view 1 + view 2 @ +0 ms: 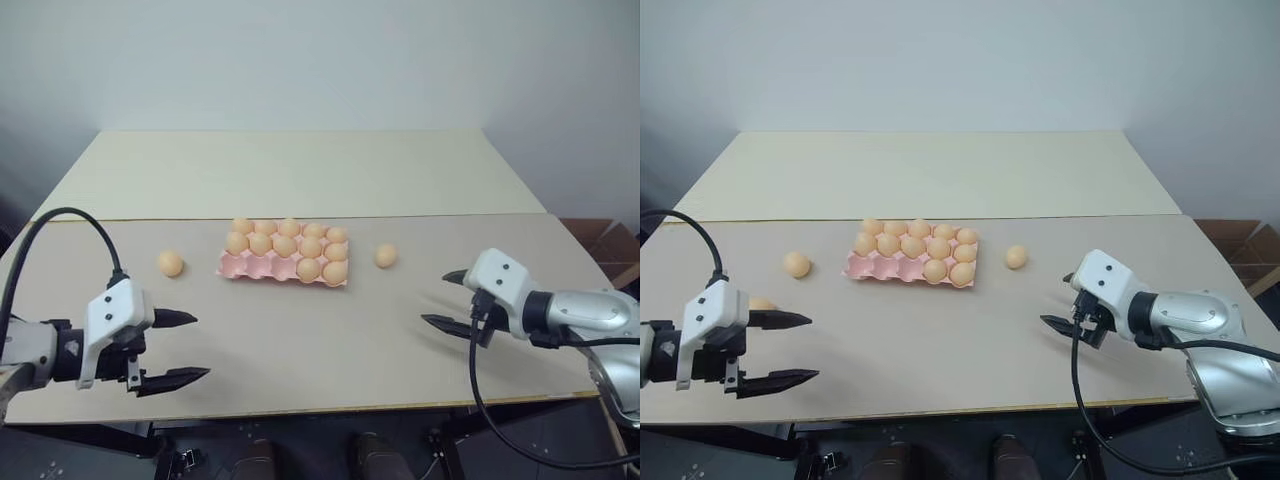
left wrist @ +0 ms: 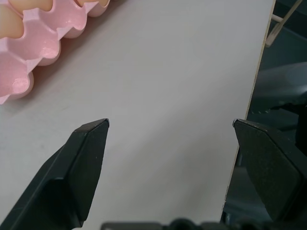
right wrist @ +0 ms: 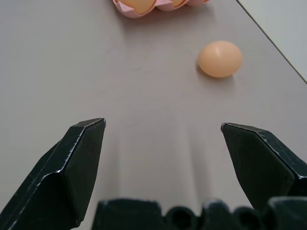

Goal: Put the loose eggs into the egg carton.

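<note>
While both grippers hang empty near the table's front edge, left gripper [image 1: 178, 350] jaws apart, right gripper [image 1: 448, 298] jaws apart, likely staged to reach | egg [image 1: 386, 256] ahead of right gripper, egg [image 1: 170, 264] ahead of left | carton [image 1: 284, 256] beyond, between them, front cups free | writing: none readable
</note>
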Robot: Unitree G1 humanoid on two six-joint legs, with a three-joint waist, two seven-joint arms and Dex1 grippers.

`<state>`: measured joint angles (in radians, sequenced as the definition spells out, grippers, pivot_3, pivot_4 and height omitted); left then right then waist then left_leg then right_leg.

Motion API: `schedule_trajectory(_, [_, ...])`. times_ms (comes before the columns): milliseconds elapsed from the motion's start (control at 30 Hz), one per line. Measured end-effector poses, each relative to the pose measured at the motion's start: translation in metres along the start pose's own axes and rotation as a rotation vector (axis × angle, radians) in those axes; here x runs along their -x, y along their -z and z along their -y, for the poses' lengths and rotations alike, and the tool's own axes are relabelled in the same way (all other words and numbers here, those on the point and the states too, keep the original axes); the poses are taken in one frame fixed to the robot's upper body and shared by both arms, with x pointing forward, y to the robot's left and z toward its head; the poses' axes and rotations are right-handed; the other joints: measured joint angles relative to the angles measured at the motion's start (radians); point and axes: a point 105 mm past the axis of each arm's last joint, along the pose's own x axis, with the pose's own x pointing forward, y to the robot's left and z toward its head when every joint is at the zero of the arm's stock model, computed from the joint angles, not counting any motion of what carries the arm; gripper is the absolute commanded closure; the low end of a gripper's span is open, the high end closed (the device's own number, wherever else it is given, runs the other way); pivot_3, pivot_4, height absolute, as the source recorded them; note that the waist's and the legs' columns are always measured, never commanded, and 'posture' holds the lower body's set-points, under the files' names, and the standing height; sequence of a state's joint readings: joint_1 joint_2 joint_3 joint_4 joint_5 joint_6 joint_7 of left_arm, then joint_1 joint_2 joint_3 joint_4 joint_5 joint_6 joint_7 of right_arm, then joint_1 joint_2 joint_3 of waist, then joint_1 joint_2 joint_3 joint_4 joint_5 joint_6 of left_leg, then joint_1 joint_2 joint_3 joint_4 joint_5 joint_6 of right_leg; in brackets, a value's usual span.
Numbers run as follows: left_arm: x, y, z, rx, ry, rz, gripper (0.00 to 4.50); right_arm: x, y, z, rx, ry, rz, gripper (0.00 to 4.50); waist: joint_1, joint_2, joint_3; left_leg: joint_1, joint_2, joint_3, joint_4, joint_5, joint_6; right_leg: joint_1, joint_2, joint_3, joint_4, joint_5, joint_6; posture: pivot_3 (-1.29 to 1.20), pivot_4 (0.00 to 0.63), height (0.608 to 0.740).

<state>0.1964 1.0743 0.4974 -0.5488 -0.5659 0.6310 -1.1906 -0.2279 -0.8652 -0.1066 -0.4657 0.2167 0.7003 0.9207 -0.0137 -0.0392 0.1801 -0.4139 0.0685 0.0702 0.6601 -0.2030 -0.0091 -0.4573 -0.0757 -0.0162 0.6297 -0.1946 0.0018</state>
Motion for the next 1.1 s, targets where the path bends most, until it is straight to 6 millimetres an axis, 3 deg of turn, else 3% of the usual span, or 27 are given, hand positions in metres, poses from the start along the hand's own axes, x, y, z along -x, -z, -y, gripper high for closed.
schedule_trajectory(300, [-0.003, -0.004, -0.001, -0.016, 0.005, 0.013, 0.00, -0.066, -0.022, 0.032, 0.095, 0.042, 0.060, 0.03, -0.004, 0.000, 0.000, -0.001, 0.000, 0.000, 0.000, 0.000, 0.000, -0.001, 0.001, 0.001, 0.000, 0.000, 0.000, 0.00, 0.150, 0.740])
schedule_trajectory(600, [-0.005, -0.002, -0.004, -0.012, -0.009, 0.000, 0.00, -0.127, -0.027, 0.049, 0.118, 0.084, 0.061, 0.03, -0.002, 0.000, 0.000, -0.001, 0.000, 0.000, 0.000, 0.000, 0.000, -0.001, 0.001, 0.000, 0.000, 0.004, 0.005, 0.00, 0.150, 0.740])
schedule_trajectory(733, [-0.006, -0.001, -0.003, -0.011, -0.012, -0.004, 0.00, -0.137, -0.021, 0.051, 0.123, 0.093, 0.040, 0.03, -0.003, 0.000, 0.000, -0.002, 0.000, 0.000, 0.000, 0.000, 0.000, -0.001, 0.001, 0.001, 0.000, 0.004, 0.006, 0.00, 0.150, 0.740])
schedule_trajectory(1067, [-0.006, 0.001, 0.001, -0.006, -0.011, -0.014, 0.00, -0.138, -0.009, 0.060, 0.103, 0.111, -0.008, 0.03, -0.005, 0.000, 0.000, -0.001, 0.000, 0.000, 0.000, 0.000, 0.000, -0.001, 0.001, 0.001, 0.001, 0.004, 0.006, 0.00, 0.150, 0.740])
schedule_trajectory(1100, [-0.006, 0.001, 0.001, -0.006, -0.012, -0.014, 0.00, -0.138, -0.008, 0.060, 0.101, 0.109, -0.012, 0.19, -0.005, 0.000, 0.000, -0.001, 0.000, 0.000, 0.000, 0.000, 0.001, -0.001, 0.001, 0.001, 0.001, 0.004, 0.006, 0.00, 0.150, 0.740])
